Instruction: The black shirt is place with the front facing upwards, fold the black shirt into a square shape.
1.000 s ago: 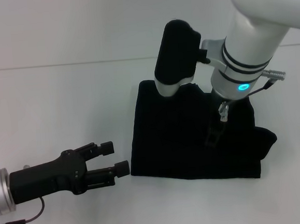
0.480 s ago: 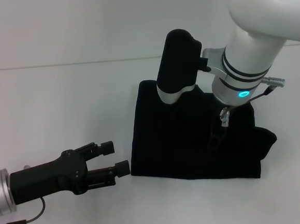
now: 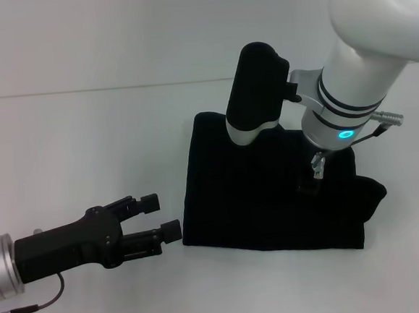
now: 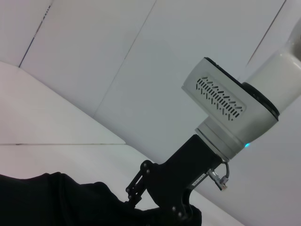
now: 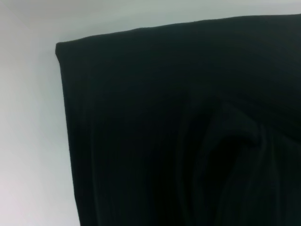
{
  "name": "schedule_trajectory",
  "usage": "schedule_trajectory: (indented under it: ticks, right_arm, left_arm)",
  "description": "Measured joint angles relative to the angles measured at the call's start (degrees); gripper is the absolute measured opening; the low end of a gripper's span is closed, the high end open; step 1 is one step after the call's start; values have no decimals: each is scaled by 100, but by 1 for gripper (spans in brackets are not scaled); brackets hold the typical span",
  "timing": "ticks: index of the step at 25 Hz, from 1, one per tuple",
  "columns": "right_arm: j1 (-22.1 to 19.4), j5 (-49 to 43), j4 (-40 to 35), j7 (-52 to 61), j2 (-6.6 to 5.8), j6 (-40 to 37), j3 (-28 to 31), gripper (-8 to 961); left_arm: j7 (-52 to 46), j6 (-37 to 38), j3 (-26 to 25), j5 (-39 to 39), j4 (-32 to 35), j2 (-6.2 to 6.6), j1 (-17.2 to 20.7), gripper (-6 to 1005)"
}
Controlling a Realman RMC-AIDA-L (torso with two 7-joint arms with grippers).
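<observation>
The black shirt (image 3: 242, 197) lies folded into a rough rectangle on the white table, with a bulge of cloth at its right edge. No lettering shows on it. My right gripper (image 3: 308, 187) hangs over the right half of the shirt, dark against the cloth. The right wrist view is filled by the shirt (image 5: 164, 132), showing one folded corner. My left gripper (image 3: 162, 217) hovers open and empty just left of the shirt's near left corner. The left wrist view shows the shirt (image 4: 56, 197) and my right gripper (image 4: 174, 188) above it.
The white table (image 3: 71, 153) surrounds the shirt on all sides. A pale wall rises behind the table's far edge (image 3: 81, 91). My right arm's white forearm (image 3: 363, 79) reaches in from the upper right.
The right arm has drifted slightly to the right and down over the shirt. The left gripper has barely moved.
</observation>
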Motion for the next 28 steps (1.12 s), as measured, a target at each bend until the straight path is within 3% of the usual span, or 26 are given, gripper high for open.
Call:
schedule_trajectory:
  ticks: [3, 7, 11, 16, 22, 28]
  right_arm:
    - [-21, 9, -2, 10, -1, 19, 46, 484]
    - [-62, 32, -4, 32, -8, 41, 236, 239]
    - [-145, 156, -22, 44, -42, 26, 535, 160]
    - [-390, 432, -151, 8, -80, -94, 1736, 61]
    - [-763, 899, -77, 20, -149, -147, 3472, 58]
    - [-1405, 2122, 437, -111, -260, 112, 4659, 57]
  left_arm:
    - [0, 0, -1, 0, 0, 1, 0, 950]
    - [0, 0, -1, 0, 0, 3, -1, 950]
    - [-4, 0, -28, 0, 0, 5, -1, 950]
    - [-29, 51, -200, -9, 0, 5, -13, 950]
    - [-297, 98, -231, -16, 15, 53, -60, 949]
    - [-443, 142, -245, -18, 51, 70, -115, 949]
